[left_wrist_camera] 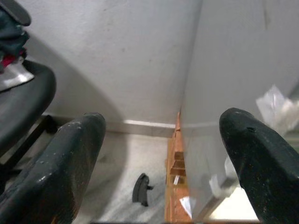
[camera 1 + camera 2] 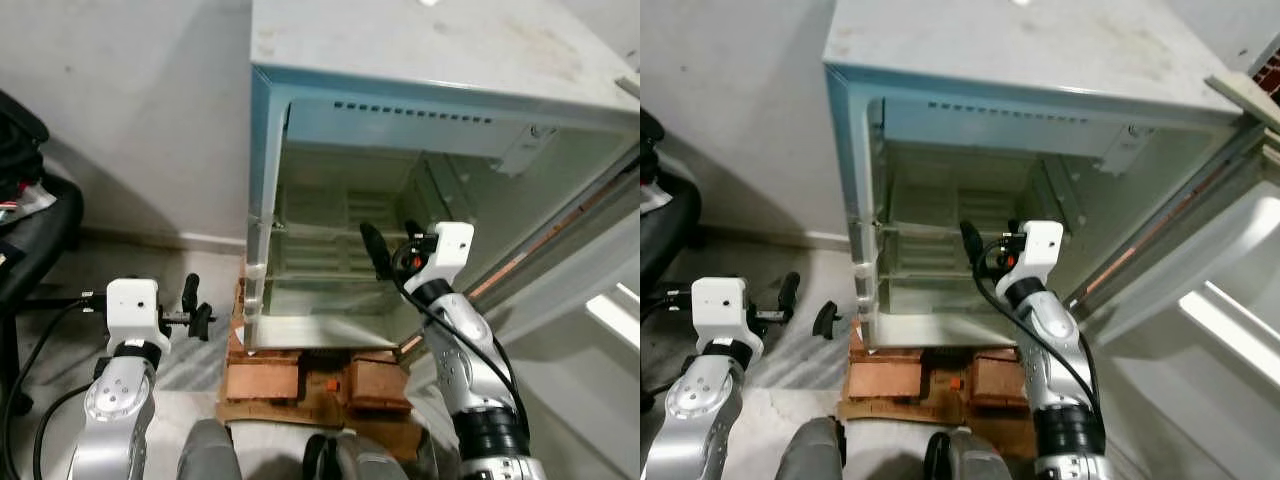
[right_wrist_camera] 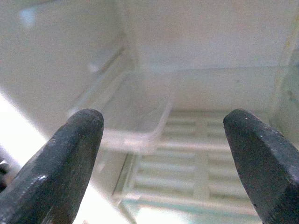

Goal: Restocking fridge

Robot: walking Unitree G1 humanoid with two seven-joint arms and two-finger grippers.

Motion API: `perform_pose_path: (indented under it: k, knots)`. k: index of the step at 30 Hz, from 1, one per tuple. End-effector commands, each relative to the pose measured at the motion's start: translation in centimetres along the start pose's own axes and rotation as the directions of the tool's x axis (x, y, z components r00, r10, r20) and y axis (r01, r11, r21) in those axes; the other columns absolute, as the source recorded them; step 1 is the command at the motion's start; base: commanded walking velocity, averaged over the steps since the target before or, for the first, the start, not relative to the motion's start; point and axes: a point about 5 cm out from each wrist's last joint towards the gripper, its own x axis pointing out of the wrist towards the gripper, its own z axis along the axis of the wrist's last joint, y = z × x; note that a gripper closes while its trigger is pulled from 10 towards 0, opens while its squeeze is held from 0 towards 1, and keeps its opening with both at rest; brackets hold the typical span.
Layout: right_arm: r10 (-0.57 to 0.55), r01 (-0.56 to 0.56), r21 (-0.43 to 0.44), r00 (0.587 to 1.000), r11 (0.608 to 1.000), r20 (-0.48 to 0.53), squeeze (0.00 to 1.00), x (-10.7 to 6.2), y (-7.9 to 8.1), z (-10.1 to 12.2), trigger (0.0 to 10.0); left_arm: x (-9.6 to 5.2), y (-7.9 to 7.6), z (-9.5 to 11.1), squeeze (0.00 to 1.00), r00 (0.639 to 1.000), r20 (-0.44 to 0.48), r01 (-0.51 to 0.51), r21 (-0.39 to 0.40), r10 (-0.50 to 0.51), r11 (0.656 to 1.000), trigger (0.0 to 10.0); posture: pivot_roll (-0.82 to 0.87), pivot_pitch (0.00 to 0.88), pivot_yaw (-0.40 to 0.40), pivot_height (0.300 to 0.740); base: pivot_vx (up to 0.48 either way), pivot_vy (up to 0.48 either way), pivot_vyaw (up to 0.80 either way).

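We're looking down on a small white fridge (image 2: 440,60) with its door (image 2: 590,290) swung open to our right, and the whole cabinet is perched on a stack of reddish bricks (image 2: 300,375) over a flattened piece of cardboard (image 2: 330,412). Inside we can see pale ribbed shelves (image 2: 320,235) and a clear plastic drawer (image 3: 135,116) low down; we can't make out any food on them.

Our right end effector (image 2: 392,248) is up at the mouth of the fridge, just in front of the shelves, its two black fingers (image 3: 70,154) spread wide with nothing between them. Its wrist camera looks straight in at the drawer and the shelf ribs behind it.

Our left end effector (image 2: 196,308) is off to the left of the cabinet, outside it and low, near the fridge's side wall. Its fingers (image 1: 65,163) are also spread wide and hold nothing. Between them, on the marbled floor (image 1: 121,163), lies a small dark curved piece (image 1: 140,189) close to the bricks. Further left sits a black office chair (image 2: 30,230) against the grey wall (image 2: 150,100).
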Motion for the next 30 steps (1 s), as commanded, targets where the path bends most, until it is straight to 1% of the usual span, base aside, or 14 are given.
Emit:
perform_pose_path:
  k: [1,13,14,15,16,18,19,21,23,24,26,28,29,30]
  knots:
    - [-0.022,0.022,-0.012,1.0,1.0,-0.004,0.0,-0.4,-0.3,0.2,10.0,-0.2,-0.2,-0.6,0.0,1.0,-0.018,0.002,0.008,-0.002,1.0,10.0,0.13,0.066,-0.131,0.74,-0.364,0.0,0.0]
    - [-0.047,0.047,-0.01,0.999,0.999,-0.005,0.0,-0.4,-0.5,0.2,10.0,0.2,-0.1,-0.6,0.0,1.0,-0.024,0.017,0.031,-0.016,0.999,10.0,0.12,0.059,-0.113,0.74,-0.366,0.0,0.0]
    - [-0.064,0.064,-0.008,0.998,0.998,-0.001,0.0,-0.3,-0.6,0.1,10.0,0.6,-0.3,-0.5,0.0,0.999,-0.022,0.025,0.038,-0.025,0.999,10.0,0.12,0.04,-0.096,0.74,-0.368,0.0,0.0]
    - [-0.071,0.071,-0.007,0.997,0.997,0.0,0.0,-0.2,-0.7,0.1,10.0,0.8,-0.3,-0.5,0.0,0.999,-0.022,0.029,0.04,-0.028,0.999,10.0,0.12,0.037,-0.094,0.74,-0.368,0.0,0.0]
    - [-0.082,0.082,-0.006,0.997,0.997,0.008,0.0,-0.2,-0.8,0.3,10.0,1.3,-0.5,-0.2,0.0,0.999,-0.013,0.041,0.043,-0.04,0.998,10.0,0.11,0.028,-0.083,0.74,-0.364,0.0,0.0]
    - [-0.084,0.084,-0.006,0.996,0.996,0.01,0.0,-0.2,-0.8,0.3,10.0,1.4,-0.5,-0.1,0.0,0.999,-0.011,0.044,0.044,-0.043,0.998,10.0,0.11,0.028,-0.083,0.74,-0.364,0.0,0.0]
    - [-0.099,0.099,0.0,0.995,0.995,0.016,0.0,-0.2,-1.1,0.4,10.0,2.1,-0.8,0.1,0.0,0.998,-0.003,0.062,0.056,-0.062,0.997,10.0,0.1,0.01,-0.066,0.74,-0.33,0.0,0.0]
    - [-0.12,0.12,-0.004,0.993,0.993,0.021,0.0,-0.1,-1.5,0.4,10.0,3.0,-1.1,0.5,0.0,0.996,0.009,0.087,0.074,-0.088,0.993,10.0,0.09,0.0,-0.052,0.74,-0.165,0.0,0.0]
    - [-0.126,0.126,-0.013,0.992,0.992,0.024,0.0,-0.2,-1.7,0.6,10.0,3.6,-1.4,0.9,0.0,0.994,0.02,0.101,0.094,-0.104,0.99,10.0,0.08,0.0,-0.045,0.74,0.0,0.0,0.0]
    - [-0.131,0.132,-0.025,0.991,0.991,0.027,0.0,-0.2,-1.8,0.7,10.0,4.1,-1.6,1.3,0.0,0.992,0.03,0.116,0.114,-0.12,0.987,10.0,0.07,0.0,-0.031,0.74,0.0,0.0,0.0]
    - [-0.135,0.136,-0.03,0.99,0.99,0.027,0.0,-0.3,-2.0,0.7,10.0,4.4,-1.8,1.4,0.0,0.991,0.033,0.127,0.125,-0.132,0.984,10.0,0.07,0.0,-0.023,0.74,0.0,0.0,0.0]
    - [-0.149,0.15,-0.05,0.989,0.987,0.024,0.0,-0.8,-2.4,0.8,10.0,4.8,-2.1,1.6,0.0,0.987,0.034,0.152,0.127,-0.158,0.98,10.0,0.06,0.0,0.012,0.74,0.0,0.0,0.0]
    - [-0.155,0.156,-0.064,0.988,0.986,0.013,0.0,-1.3,-2.8,0.6,10.0,4.9,-2.4,1.6,0.0,0.981,0.036,0.183,0.138,-0.189,0.973,10.0,0.06,0.0,0.017,0.74,0.0,0.0,0.0]
    - [-0.167,0.167,-0.065,0.986,0.984,0.007,0.0,-1.6,-3.1,0.5,10.0,4.9,-2.6,1.6,0.0,0.977,0.038,0.203,0.149,-0.211,0.968,10.0,0.04,0.0,0.041,0.74,0.0,0.0,0.0]
